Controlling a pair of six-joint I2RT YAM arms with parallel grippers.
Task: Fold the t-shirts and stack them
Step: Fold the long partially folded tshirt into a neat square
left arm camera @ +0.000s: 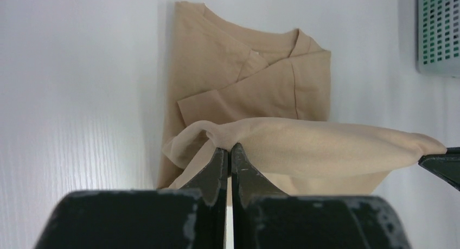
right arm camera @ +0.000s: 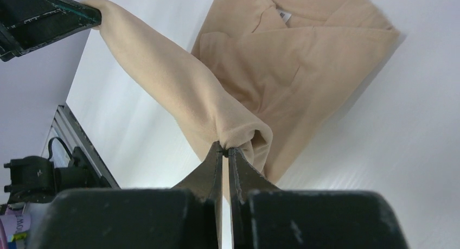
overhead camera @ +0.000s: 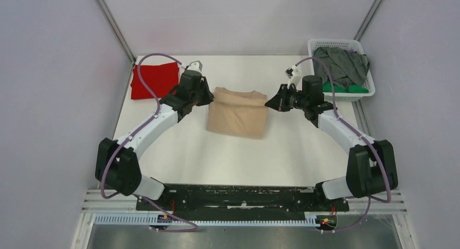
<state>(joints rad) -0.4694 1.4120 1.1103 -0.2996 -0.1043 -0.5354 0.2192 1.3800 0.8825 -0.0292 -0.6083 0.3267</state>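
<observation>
The beige t-shirt [overhead camera: 238,114] lies partly folded in the middle of the table, its collar end flat and sleeves tucked in. My left gripper [overhead camera: 210,97] is shut on its left corner [left arm camera: 217,138] and my right gripper [overhead camera: 268,103] is shut on its right corner [right arm camera: 238,132]. Between them the edge hangs lifted and stretched above the flat part [left arm camera: 255,75]. A folded red t-shirt [overhead camera: 154,81] lies at the far left. Dark grey [overhead camera: 343,64] and green [overhead camera: 352,88] shirts sit in the basket.
A white plastic basket [overhead camera: 340,44] stands at the far right corner; its mesh wall shows in the left wrist view [left arm camera: 438,32]. Grey walls close in on both sides. The arm bases and a black rail [overhead camera: 238,197] run along the near edge.
</observation>
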